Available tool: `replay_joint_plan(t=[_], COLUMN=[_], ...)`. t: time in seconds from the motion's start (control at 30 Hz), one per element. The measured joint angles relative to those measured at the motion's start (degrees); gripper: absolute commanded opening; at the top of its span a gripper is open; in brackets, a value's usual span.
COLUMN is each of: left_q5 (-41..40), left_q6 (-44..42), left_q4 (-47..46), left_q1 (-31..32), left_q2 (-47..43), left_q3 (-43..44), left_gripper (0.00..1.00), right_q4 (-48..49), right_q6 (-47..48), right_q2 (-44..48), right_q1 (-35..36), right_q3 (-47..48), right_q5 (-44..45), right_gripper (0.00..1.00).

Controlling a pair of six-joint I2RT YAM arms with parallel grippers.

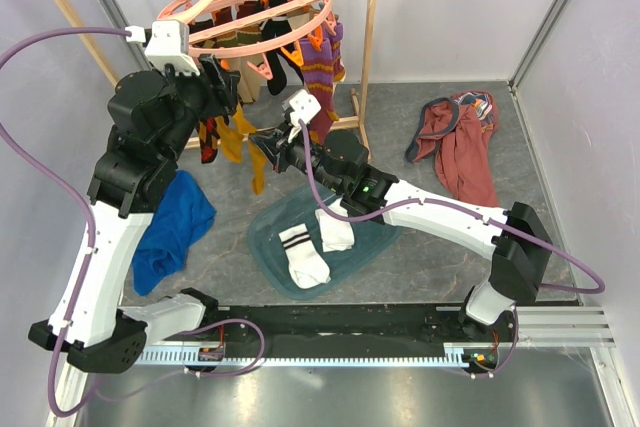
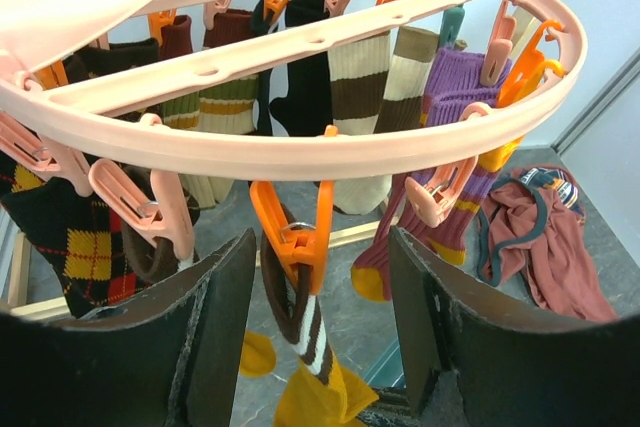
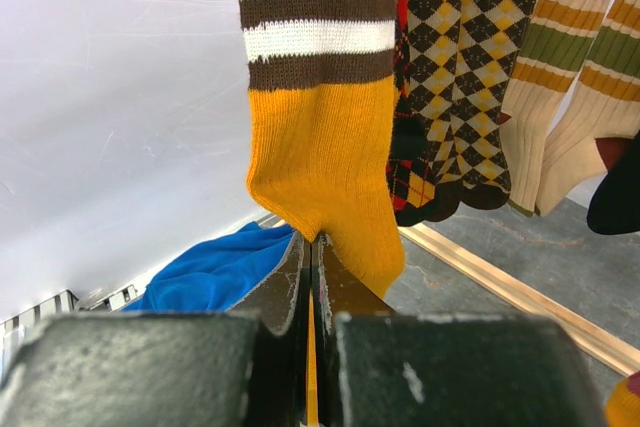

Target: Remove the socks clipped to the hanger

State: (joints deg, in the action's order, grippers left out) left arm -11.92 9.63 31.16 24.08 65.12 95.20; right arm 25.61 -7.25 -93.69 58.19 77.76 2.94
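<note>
The salmon-pink ring hanger (image 1: 252, 5) hangs from the rack with several socks clipped under it. My left gripper (image 2: 320, 239) is open, its fingers (image 2: 215, 332) standing on either side of an orange clip (image 2: 296, 235) without touching it. That clip pinches the brown-and-white striped cuff of a mustard sock (image 3: 322, 152). My right gripper (image 3: 318, 245) is shut on the middle of this sock, below the hanger (image 2: 300, 142). Argyle socks (image 3: 452, 77) and beige striped socks (image 3: 562, 97) hang just beside it. From above, the left gripper (image 1: 222, 77) is under the ring's near rim and the right gripper (image 1: 262, 147) is lower.
A wooden rack (image 1: 372, 37) carries the hanger. A blue cloth (image 1: 170, 232) lies by the left arm and a maroon garment (image 1: 462, 152) at the right. A teal cloth (image 1: 372, 242) in front holds two white socks, one with black stripes (image 1: 303, 252).
</note>
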Motion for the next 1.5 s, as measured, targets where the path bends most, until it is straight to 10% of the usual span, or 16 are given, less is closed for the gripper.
replay_joint_plan(t=[0.33,0.7,1.0,1.5], left_q5=[0.33,2.58,4.63,6.80], left_q6=[-0.02,-0.26,-0.26,-0.48], left_q4=[-1.75,-4.02,-4.74,-7.74], left_q1=[-1.79,-2.14,-2.25,-2.43], left_q2=[2.10,2.45,2.16,-1.99], left_q3=[-0.02,-0.11,-1.25,-6.54], left_gripper=[0.56,0.02,0.02,0.60], right_q4=[-0.04,0.00,-0.68,-10.51], right_q6=[-0.02,-0.02,-1.62,-18.51], right_q2=[0.26,0.26,2.19,22.03], right_q1=[0.00,0.00,0.00,0.09], right_q3=[-0.48,-0.50,-4.35,-28.63], right_q5=[-0.15,-0.13,0.35,5.60], right_gripper=[0.00,0.00,0.00,0.16])
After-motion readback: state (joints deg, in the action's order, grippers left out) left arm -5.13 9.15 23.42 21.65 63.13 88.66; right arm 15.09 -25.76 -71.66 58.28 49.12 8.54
